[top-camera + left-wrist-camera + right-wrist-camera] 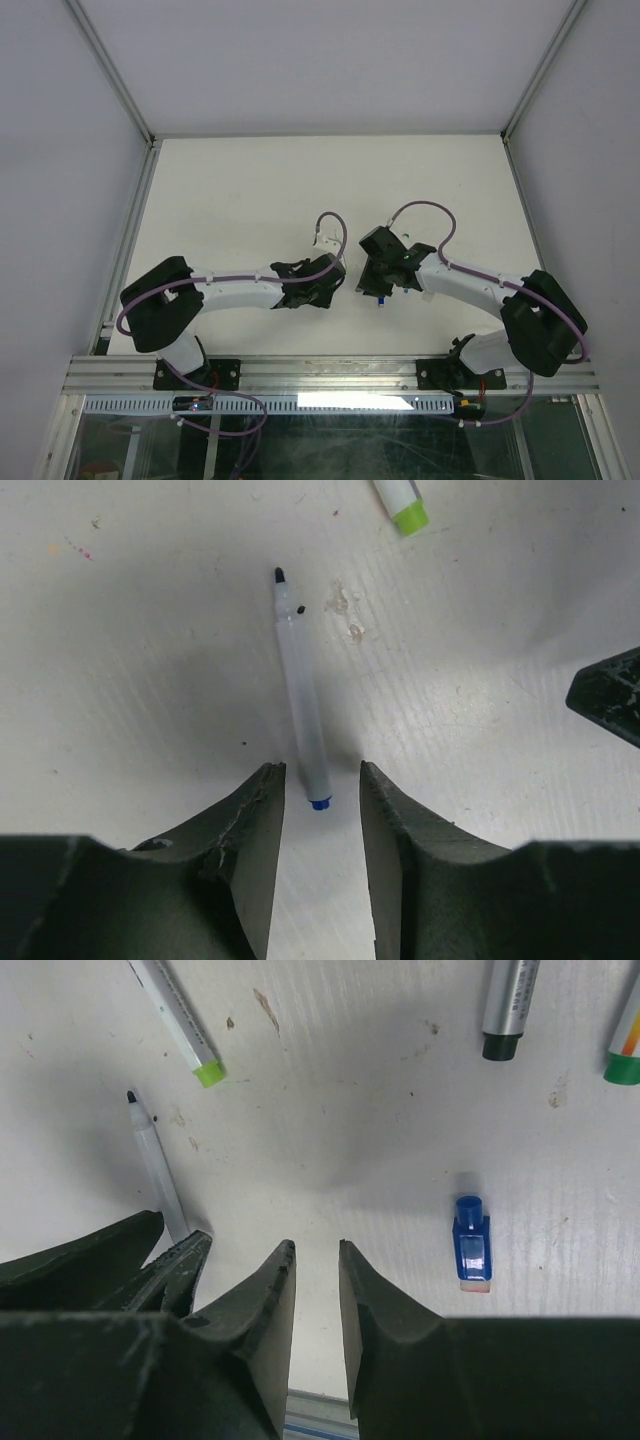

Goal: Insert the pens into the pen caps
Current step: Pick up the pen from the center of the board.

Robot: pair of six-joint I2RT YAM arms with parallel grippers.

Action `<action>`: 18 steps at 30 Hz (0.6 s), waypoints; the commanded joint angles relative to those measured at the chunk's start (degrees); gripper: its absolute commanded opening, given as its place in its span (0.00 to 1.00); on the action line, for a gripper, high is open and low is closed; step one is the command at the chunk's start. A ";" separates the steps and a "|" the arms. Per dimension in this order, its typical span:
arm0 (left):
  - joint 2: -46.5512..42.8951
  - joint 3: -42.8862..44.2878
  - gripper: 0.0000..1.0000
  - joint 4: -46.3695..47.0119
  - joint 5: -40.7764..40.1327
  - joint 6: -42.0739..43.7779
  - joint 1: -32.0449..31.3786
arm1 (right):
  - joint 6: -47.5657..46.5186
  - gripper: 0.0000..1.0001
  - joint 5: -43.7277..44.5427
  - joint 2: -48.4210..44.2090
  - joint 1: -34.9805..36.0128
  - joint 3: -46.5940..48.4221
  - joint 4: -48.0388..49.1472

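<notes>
A white pen (300,695) with a dark tip and a blue rear end lies on the table. My left gripper (322,770) is open, its jaws on either side of the pen's blue end without touching it. The same pen shows in the right wrist view (157,1165). A blue pen cap (472,1245) lies on the table to the right of my right gripper (315,1250), which is open and empty. In the top view the left gripper (335,285) and right gripper (375,290) are close together at the table's near middle.
A pen with a green cap (403,504) lies beyond the first pen; it also shows in the right wrist view (180,1025). A black-ended marker (505,1010) and a green-and-orange marker (625,1045) lie further out. The right gripper's body (610,695) is close by.
</notes>
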 commanded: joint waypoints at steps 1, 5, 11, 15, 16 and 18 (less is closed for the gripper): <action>2.23 -0.15 0.34 -3.06 -0.82 -1.20 -0.33 | -0.14 0.26 1.39 -2.10 -0.22 -0.48 0.54; 4.54 0.37 0.26 -3.66 -1.41 -1.27 -0.29 | -0.20 0.26 1.39 -2.27 -0.26 -0.50 0.45; 7.70 2.99 0.16 -4.23 -2.13 -0.71 -0.33 | -0.08 0.26 1.73 -3.57 -0.23 -1.05 -0.13; 6.01 2.32 0.11 -2.67 0.49 0.29 -0.34 | 0.81 0.27 1.23 -4.90 -0.23 -2.53 1.41; 4.88 1.60 0.11 -1.05 2.18 1.45 -0.34 | 1.11 0.27 0.67 -5.18 -0.24 -3.23 2.36; 2.05 -0.56 0.11 2.27 5.28 2.95 -0.38 | 2.13 0.27 -0.63 -5.41 -0.17 -4.22 4.73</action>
